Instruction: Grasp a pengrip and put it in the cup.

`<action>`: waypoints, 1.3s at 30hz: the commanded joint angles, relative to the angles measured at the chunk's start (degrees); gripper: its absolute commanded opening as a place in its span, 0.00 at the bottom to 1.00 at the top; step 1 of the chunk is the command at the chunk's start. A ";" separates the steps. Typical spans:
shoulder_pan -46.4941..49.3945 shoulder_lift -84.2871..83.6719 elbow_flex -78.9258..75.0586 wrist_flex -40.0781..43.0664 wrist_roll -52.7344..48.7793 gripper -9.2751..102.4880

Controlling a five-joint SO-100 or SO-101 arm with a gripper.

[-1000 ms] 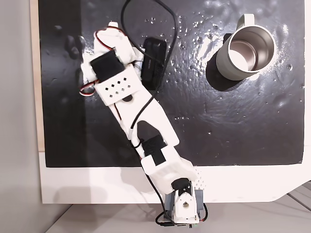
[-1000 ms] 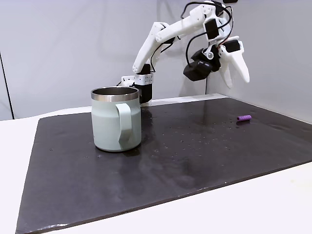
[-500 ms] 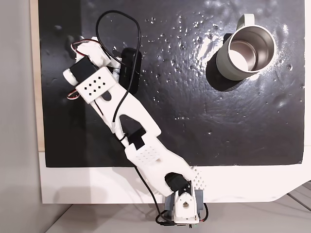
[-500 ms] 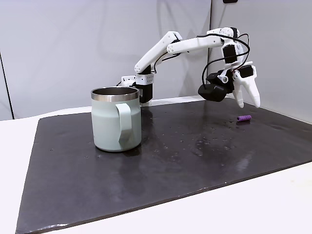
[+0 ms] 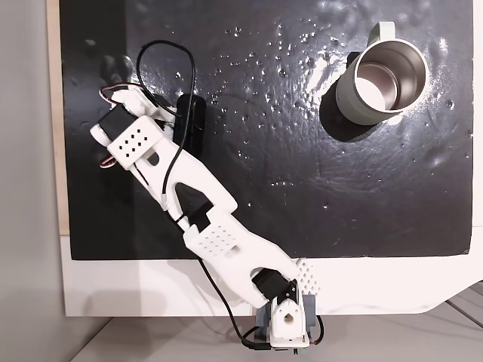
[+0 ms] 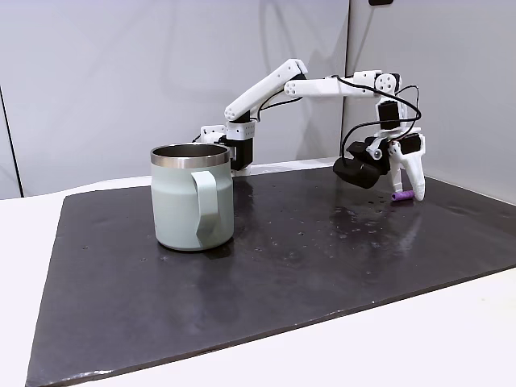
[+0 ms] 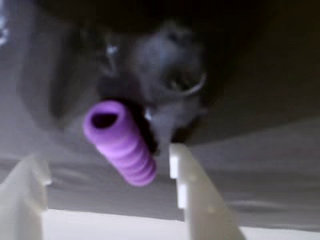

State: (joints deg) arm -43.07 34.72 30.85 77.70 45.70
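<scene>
The arm is seen stretched further out and lower than 0.5 s ago: in a fixed view from the side the gripper (image 6: 413, 193) is now brought down to the black mat (image 6: 266, 266), where before it was held above it. The purple pengrip (image 6: 401, 196) is found lying on the mat just beside the white fingertip, unmoved since the earlier frames. In the wrist view the pengrip (image 7: 121, 143) is shown between the 2 white fingers (image 7: 192, 187), which are spread apart with nothing clamped; contact cannot be told through the blur. From above, the arm (image 5: 162, 170) is swung further toward the left edge of the mat. The pale green steel-lined mug (image 6: 192, 196) is left standing upright, well apart from the gripper, its place unchanged.
</scene>
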 commanded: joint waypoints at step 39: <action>8.00 33.31 8.09 0.53 -8.61 0.09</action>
State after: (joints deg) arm -37.18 60.64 37.79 77.96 38.50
